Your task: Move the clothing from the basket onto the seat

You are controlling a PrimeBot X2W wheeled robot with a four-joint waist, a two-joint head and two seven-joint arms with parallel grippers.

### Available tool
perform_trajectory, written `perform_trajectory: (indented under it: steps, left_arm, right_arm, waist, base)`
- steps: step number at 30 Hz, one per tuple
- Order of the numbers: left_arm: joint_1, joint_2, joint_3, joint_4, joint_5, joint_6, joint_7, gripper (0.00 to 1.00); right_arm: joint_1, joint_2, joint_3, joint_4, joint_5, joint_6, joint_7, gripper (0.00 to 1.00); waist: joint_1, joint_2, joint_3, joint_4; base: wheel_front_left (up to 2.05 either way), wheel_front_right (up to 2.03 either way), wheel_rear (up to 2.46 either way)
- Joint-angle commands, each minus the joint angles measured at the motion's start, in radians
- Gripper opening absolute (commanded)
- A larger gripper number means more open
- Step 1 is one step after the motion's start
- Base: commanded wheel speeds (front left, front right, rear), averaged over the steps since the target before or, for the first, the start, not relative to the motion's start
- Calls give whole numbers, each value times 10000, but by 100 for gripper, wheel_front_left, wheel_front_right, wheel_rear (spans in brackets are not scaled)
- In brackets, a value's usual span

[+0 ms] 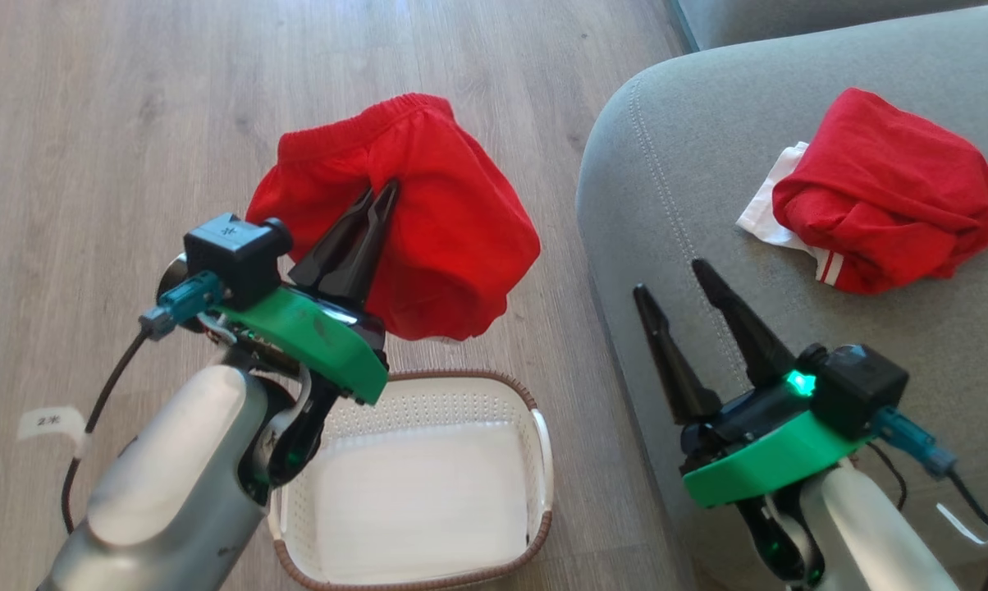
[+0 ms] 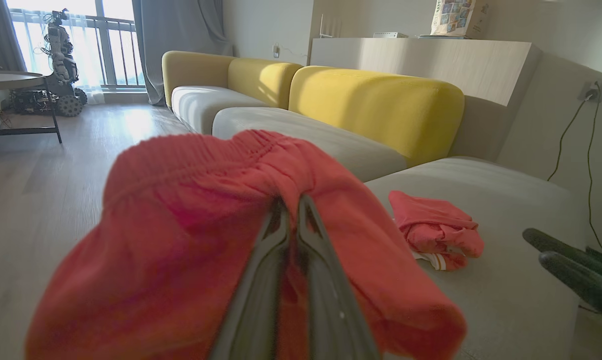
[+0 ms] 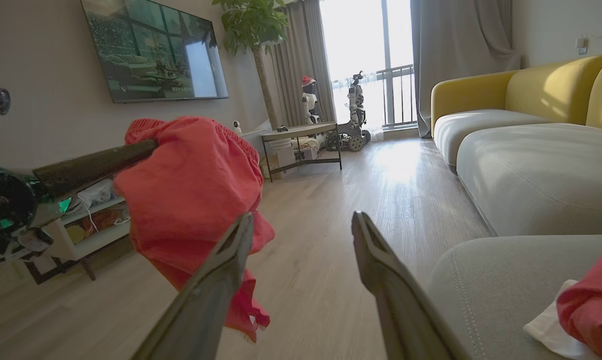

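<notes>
The left hand (image 1: 381, 190), pinched shut on a fold of the red shorts (image 1: 449, 238), holds them draped above the empty basket (image 1: 541, 460) on the floor. Done well, the shorts stay above the basket while the right hand comes over and grips them there too. The right hand (image 1: 669, 277), fingers spread wide and empty, hovers at the rounded edge of the seat.

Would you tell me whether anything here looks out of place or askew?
Nothing looks damaged or spilled; only the bright red fabric garment on the grey-green sofa seat lies crumpled, its white panel poking out.
</notes>
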Motion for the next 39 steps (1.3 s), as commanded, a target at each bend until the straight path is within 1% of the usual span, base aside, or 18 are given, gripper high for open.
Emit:
perform_trajectory:
  steps: [1,6,12,18,25,33,39]
  left_arm:
    - [-279,349,533,-414,-38,97,14,0]
    - [-279,308,471,-452,-94,114,90,0]
    - [-268,245,405,-355,-155,149,149,0]
    - [-336,131,265,-340,-159,125,183,0]
    - [-414,-32,48,-330,-142,45,208,0]
    - [-458,-417,-493,-203,-96,-168,296,0]
    - [-543,-714,-832,-103,-63,-289,338,0]
  right_arm:
    - [-223,-95,234,-323,-9,-2,-49,100]
    - [-419,-172,858,-445,26,-2,-49,100]
    - [-1039,-119,2247,-513,-149,-2,-49,100]
    - [-1673,-18,3150,133,-162,-2,-49,100]
    - [-2225,210,3366,1040,-472,-2,-49,100]
    - [-2891,514,3635,2433,-619,-2,-49,100]
    - [-3345,668,3625,3316,-624,-2,-49,100]
  waist:
    - [1,-1,0,8]
    - [1,-1,-29,76]
    - [1,-1,-96,154]
    - [1,-1,-128,379]
    - [1,-1,-144,705]
    - [1,-1,-183,1204]
    - [1,-1,-167,1549]
  base:
    - [0,0,0]
    - [0,0,0]
    - [0,0,0]
    - [0,0,0]
    - [0,0,0]
    - [0,0,0]
    - [0,0,0]
